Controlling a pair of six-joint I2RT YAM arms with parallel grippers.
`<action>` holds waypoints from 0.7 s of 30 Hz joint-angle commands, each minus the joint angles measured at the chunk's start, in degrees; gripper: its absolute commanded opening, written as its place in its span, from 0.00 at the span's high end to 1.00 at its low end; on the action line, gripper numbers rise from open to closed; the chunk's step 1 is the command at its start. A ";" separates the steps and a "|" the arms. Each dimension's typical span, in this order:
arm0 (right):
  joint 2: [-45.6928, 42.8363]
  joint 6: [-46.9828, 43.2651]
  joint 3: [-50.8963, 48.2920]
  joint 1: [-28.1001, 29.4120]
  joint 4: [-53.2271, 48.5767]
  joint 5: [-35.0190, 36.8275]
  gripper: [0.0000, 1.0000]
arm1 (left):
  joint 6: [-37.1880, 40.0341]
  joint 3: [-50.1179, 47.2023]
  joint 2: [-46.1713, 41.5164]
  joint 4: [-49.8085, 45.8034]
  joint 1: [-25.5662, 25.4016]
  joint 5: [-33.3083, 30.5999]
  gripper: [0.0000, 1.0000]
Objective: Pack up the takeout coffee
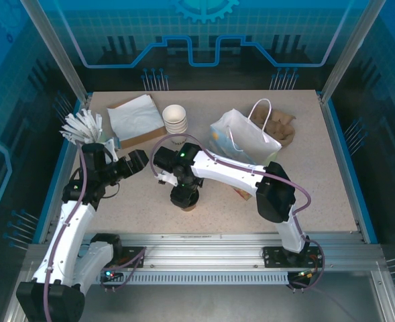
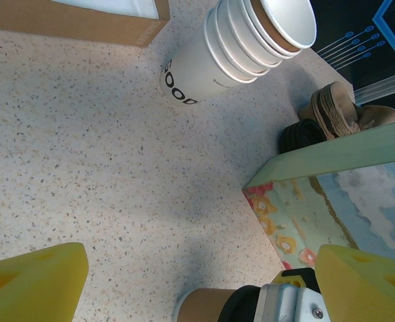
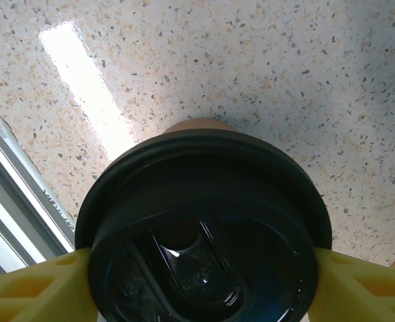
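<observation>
I'm working over one speckled surface [image 1: 304, 194], with two arms reaching onto it: the left arm [image 1: 66, 221] and the right arm [image 1: 237, 176].

One paper bag [image 1: 241, 137] stands right of centre with its top open and its white handles up. The left wrist view cuts off its printed side. One cardboard box [image 1: 140, 137] at the back left carries a pile of white napkins [image 1: 135, 113]; I can't count the sheets. Just beside the box is one stack of white cups [image 2: 244, 40]. I make out at least four nested rims, but the exact number is unclear. One bundle of white sticks [image 1: 83, 126] fans out at the far left. Past the bag lie brown sleeves [image 2: 338, 111] and a short stack of black lids [image 2: 303, 136]. The bag partly hides both, so I can't count either.

One takeout coffee [image 3: 204, 221] stands upright on the surface, in front of centre and near the bag. From above it is almost covered by the right claw [image 1: 184, 194], which is closing around the lid with a yellow finger [image 3: 29, 292] by the rim on each side. The left claw [image 2: 200, 268] is spread wide and holds nothing. It hangs just left of the coffee, whose brown body is cut off at the bottom of that wrist view.
</observation>
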 commanded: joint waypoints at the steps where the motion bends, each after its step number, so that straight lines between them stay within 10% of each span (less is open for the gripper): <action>1: -0.56 0.38 -0.99 0.18 -1.29 0.49 0.28 | -0.69 -0.98 -0.04 0.50 0.63 1.65 0.11; 21: -23.22 -2.51 10.37 -5.15 -8.16 -8.41 0.48 | -7.36 4.18 2.11 11.99 -3.01 0.79 0.14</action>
